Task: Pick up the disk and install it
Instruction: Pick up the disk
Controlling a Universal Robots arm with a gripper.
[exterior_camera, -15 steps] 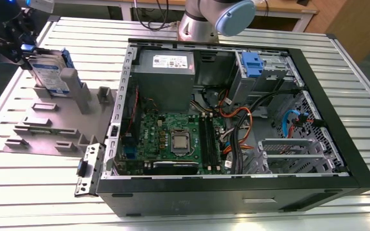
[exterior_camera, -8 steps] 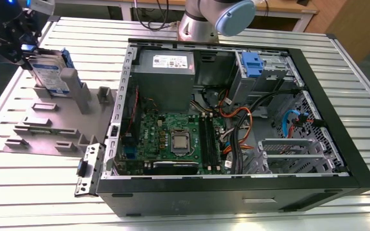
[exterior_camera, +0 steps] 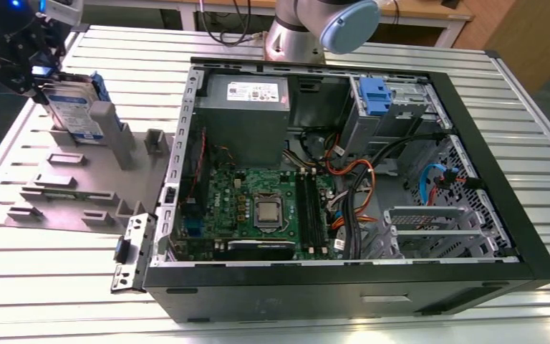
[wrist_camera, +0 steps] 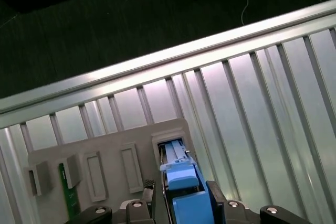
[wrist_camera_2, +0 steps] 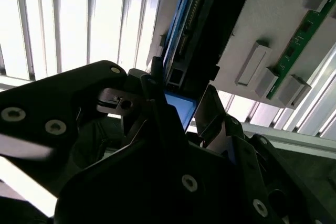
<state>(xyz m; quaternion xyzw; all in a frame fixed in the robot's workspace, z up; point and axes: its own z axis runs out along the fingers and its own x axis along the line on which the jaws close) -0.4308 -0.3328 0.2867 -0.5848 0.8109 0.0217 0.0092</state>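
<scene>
The open computer case (exterior_camera: pixel 332 295) lies on its side in the middle of the slatted metal tabletop (exterior_camera: pixel 46 287). Everything else is placed from it here. Outside the case, just beyond its wall on the exterior view's left, sits a grey fixture plate (exterior_camera: pixel 74 179) with raised holders. The disk (exterior_camera: pixel 72 113) stands on edge at the corner of that plate farthest from the case's dark front panel. Its label faces outward and its blue frame shows along the edge. Its lower end is at the plate's slot (wrist_camera: pixel 170 145), though I cannot tell whether it is fully seated there or raised a little. The gripper (exterior_camera: pixel 44 87) is over the disk's upper end, well apart from the case. In the first wrist view the blue frame of the disk (wrist_camera: pixel 186 205) sits between the jaws, which are part open and not yet closed on it. The second wrist view shows the same blue edge (wrist_camera_2: pixel 181 109) between the dark fingers (wrist_camera_2: pixel 210 111). A green memory stick (wrist_camera: pixel 68 192) stands in another holder on the plate, farther along it from the disk. Inside the case are a green motherboard (exterior_camera: pixel 256 208) and a grey power supply box (exterior_camera: pixel 246 115) near the rear wall. A small blue clip (exterior_camera: pixel 374 97) sits in the drive bay at the rear corner on the exterior view's right. The arm's base (exterior_camera: pixel 299 32) stands just behind the case.
</scene>
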